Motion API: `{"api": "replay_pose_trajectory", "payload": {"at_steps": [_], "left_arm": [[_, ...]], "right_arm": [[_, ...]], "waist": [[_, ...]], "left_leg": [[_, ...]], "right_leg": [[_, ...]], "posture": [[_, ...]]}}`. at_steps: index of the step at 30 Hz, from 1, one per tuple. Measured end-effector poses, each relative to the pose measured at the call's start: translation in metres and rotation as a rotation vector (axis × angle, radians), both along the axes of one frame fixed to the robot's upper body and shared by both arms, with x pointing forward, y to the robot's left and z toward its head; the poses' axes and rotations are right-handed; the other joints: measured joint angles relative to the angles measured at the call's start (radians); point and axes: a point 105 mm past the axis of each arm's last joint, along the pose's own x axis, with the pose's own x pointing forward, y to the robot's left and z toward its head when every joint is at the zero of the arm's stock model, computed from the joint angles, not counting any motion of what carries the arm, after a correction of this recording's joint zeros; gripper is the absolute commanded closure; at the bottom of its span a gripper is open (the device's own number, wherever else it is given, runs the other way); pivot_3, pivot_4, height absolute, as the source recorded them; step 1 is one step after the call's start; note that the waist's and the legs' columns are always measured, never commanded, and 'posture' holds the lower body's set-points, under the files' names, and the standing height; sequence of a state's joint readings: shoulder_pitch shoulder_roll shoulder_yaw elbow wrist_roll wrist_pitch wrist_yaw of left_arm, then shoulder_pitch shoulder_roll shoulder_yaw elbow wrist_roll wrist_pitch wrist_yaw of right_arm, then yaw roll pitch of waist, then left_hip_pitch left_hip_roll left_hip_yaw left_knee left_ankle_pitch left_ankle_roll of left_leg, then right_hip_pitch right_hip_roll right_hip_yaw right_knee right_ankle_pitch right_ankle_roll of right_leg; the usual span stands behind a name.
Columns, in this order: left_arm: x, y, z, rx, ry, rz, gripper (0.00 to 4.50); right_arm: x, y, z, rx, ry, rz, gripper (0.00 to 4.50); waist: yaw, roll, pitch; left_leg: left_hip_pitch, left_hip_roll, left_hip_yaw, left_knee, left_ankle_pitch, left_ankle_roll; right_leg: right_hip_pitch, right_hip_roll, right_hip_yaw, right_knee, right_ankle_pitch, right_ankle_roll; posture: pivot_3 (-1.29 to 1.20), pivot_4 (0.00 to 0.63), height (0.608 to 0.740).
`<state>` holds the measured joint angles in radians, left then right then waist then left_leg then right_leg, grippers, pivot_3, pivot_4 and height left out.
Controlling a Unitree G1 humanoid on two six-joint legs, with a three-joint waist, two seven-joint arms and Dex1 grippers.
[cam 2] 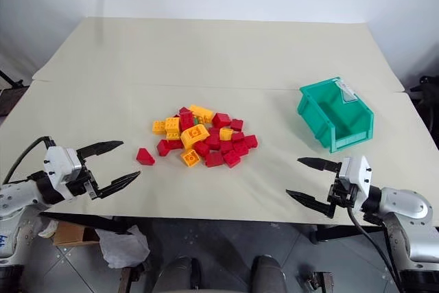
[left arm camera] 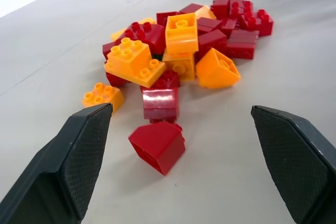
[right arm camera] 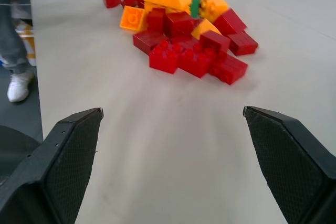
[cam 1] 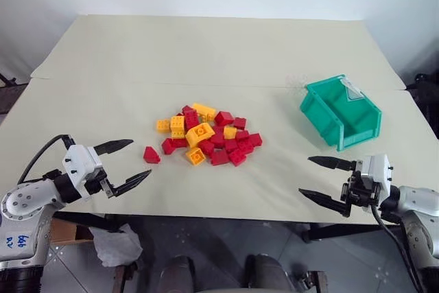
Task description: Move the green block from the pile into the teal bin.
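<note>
Peeking from studded bricks, glossy green block [right arm camera: 195,7].

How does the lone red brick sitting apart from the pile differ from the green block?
The lone red brick lies by itself on the table, on the pile's left; the green block is wedged inside the pile, mostly hidden between yellow and red bricks. The red brick is fully exposed; the green block shows as a sliver. Both rest untouched by either hand.
</note>
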<state>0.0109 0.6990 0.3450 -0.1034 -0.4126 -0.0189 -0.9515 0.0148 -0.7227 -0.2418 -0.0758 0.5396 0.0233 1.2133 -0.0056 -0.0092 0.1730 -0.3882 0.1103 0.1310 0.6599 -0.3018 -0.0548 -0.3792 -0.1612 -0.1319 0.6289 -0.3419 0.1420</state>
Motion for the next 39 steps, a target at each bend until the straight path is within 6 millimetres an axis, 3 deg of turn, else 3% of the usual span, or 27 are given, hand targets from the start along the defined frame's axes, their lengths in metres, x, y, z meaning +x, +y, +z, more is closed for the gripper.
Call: {"api": "replay_pose_trajectory", "payload": {"at_steps": [10, 25, 29, 33, 37, 39], "left_arm": [[-0.006, 0.002, -0.012, -0.049, 0.073, 0.014, 0.0], [-0.022, 0.022, -0.022, -0.11, 0.101, 0.127, 0.0], [-0.032, 0.043, -0.023, -0.142, 0.103, 0.219, 0.84], [-0.048, 0.068, -0.036, -0.145, 0.154, 0.319, 2.11], [-0.047, 0.062, -0.042, -0.158, 0.167, 0.292, 3.35], [-0.04, 0.047, -0.039, -0.158, 0.158, 0.227, 3.97]], "right_arm": [[0.003, 0.005, 0.0, 0.025, -0.008, -0.007, 0.03], [0.023, 0.046, 0.033, 0.06, -0.085, 0.088, 0.03], [0.024, 0.056, 0.035, 0.063, -0.089, 0.128, 0.0], [0.025, 0.059, 0.039, 0.059, -0.103, 0.15, 0.0], [0.025, 0.059, 0.039, 0.055, -0.105, 0.151, 0.0], [0.025, 0.058, 0.038, 0.055, -0.1, 0.147, 0.0]], "waist": [[0.003, 0.0, 0.0], [0.002, 0.0, 0.0], [0.001, -0.001, 0.0], [0.0, -0.001, 0.0], [0.008, -0.002, 0.0], [0.01, -0.002, 0.0]], "left_leg": [[0.001, 0.0, 0.001, 0.0, 0.0, 0.0], [0.0, 0.0, 0.005, 0.001, 0.0, 0.001], [-0.001, 0.001, 0.009, 0.001, 0.0, 0.001], [-0.001, 0.001, 0.013, 0.001, -0.001, 0.001], [-0.001, 0.001, 0.013, 0.003, -0.001, 0.002], [-0.001, 0.001, 0.013, 0.003, -0.001, 0.002]], "right_leg": [[-0.001, 0.0, 0.001, 0.0, 0.0, 0.0], [-0.005, 0.0, 0.005, 0.001, 0.0, 0.0], [-0.012, 0.0, 0.01, 0.009, 0.0, 0.0], [-0.014, 0.0, 0.013, 0.008, 0.0, 0.0], [-0.014, 0.0, 0.013, 0.008, 0.0, 0.0], [-0.013, 0.0, 0.013, 0.008, 0.0, 0.0]], "posture": [[0.0, 0.15, 0.74], [0.0, 0.15, 0.74], [0.0, 0.15, 0.74], [0.0, 0.15, 0.74], [0.0, 0.15, 0.74], [0.0, 0.15, 0.74]]}}
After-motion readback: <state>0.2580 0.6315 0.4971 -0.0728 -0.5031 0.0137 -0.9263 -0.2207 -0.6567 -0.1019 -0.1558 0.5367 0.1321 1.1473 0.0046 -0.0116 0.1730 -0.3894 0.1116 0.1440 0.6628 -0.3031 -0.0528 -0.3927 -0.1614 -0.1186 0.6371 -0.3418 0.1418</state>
